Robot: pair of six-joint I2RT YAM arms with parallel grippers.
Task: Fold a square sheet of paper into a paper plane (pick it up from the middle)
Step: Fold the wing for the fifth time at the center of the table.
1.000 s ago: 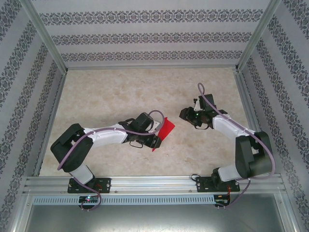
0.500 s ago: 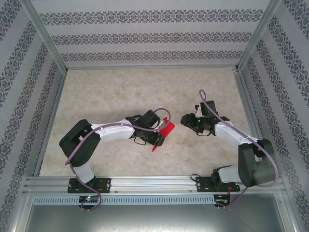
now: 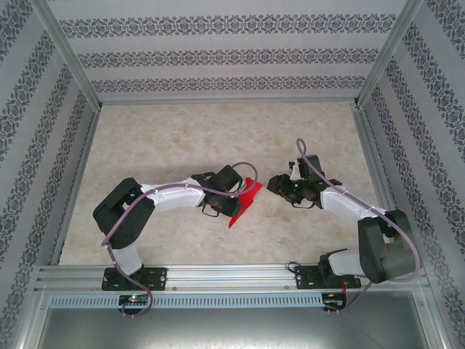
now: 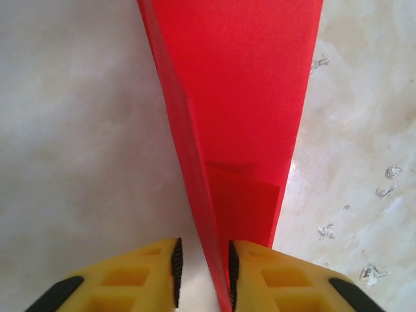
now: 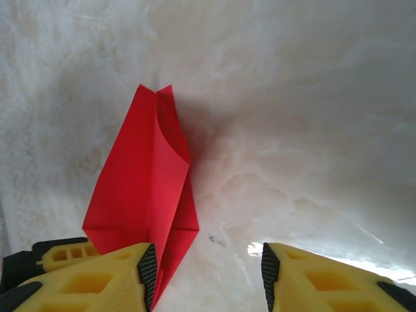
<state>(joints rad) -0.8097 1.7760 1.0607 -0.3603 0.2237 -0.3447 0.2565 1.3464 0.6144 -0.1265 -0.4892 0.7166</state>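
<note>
Paper (image 4: 247, 97): red, already creased into a narrow wedge with layered flaps. It is not yet a finished plane.
Paper position: it runs straight ahead of the left pincer (image 4: 203, 260), widening away from the fingertips. One long folded edge stands up off the desk (image 3: 182, 138).
Left pincer state: the jaws are drawn narrow astride that raised edge. The right pad touches the paper, and a sliver of desk shows beside the other pad. Cannot tell whether it is clamped.
Right pincer (image 5: 208, 266) state: released, jaws wide with bare desk and a bit of the paper showing between them.
Paper vs right pincer: the wedge (image 5: 146, 188) lies ahead and to the left, its near corner just beside the left finger.
Overhead check: the pincers face each other, with the paper (image 3: 247, 198) between them, at the left pincer (image 3: 241, 205) and near the right one (image 3: 273, 182).
Weight: judged very light. A passing finger or a quick move could shift it.
Stiffness: thin and floppy across single layers. The creased spine and stacked flaps look stiffer.
Surface: smooth, and likely to slide on the polished desk when pushed.
Fragility: creases easily and any stray dent stays, so a hard pinch off the fold lines would spoil the shape.
Grasp site: the raised spine near mid-length, pinched across the fold where the layers stack.
Risk: gripping a single loose flap would probably open the fold.
</note>
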